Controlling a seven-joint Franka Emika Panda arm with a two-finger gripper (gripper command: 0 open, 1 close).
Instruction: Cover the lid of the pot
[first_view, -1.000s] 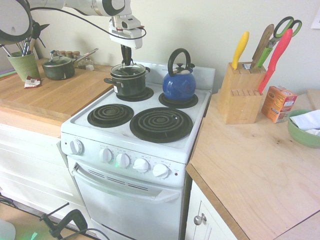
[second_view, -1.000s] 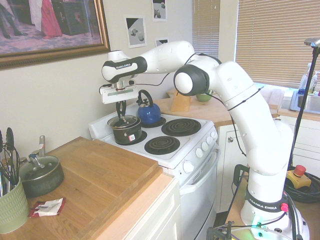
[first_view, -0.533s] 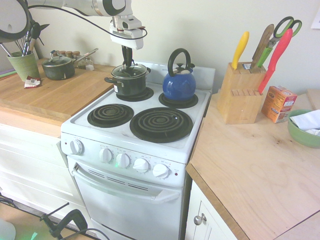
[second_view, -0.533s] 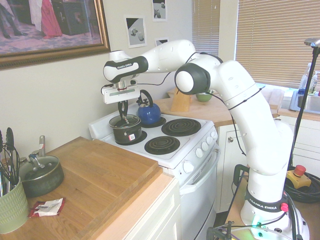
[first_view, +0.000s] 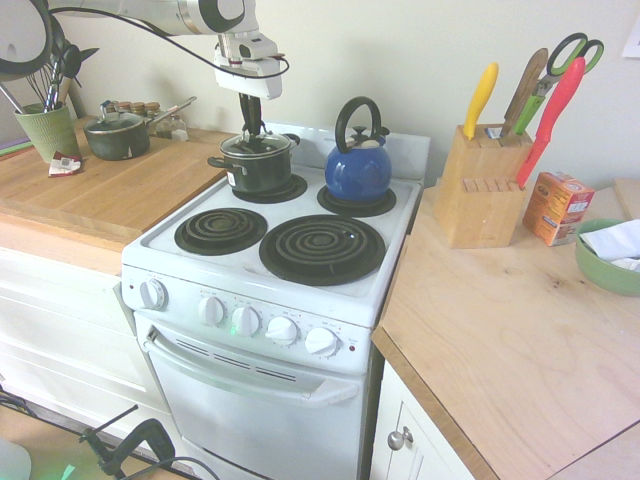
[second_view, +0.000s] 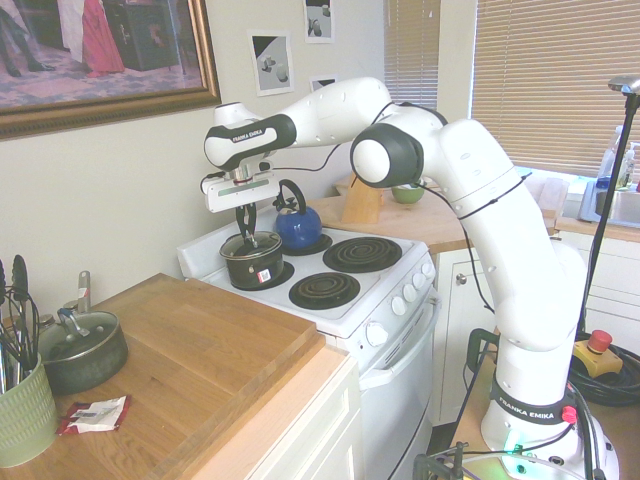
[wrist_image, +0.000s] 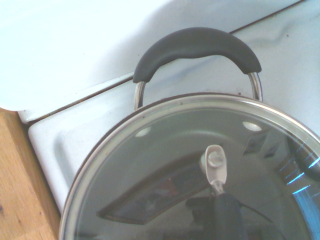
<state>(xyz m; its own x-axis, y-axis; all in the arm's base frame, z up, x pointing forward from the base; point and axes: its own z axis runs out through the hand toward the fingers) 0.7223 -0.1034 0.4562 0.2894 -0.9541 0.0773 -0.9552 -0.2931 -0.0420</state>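
One pot (first_view: 256, 166) stands on the back left burner of the stove (first_view: 395, 262), near its rear edge, and the lid (first_view: 256, 143) lies flat on its rim. The gripper (first_view: 250, 122) hangs straight above the knob; I cannot tell whether it grips it.

From the other side, the pot's handles seem to point at a slant to the stove's rear edge.

Close up, the lid's glass faces upward, one handle (wrist_image: 196, 47) beyond it.
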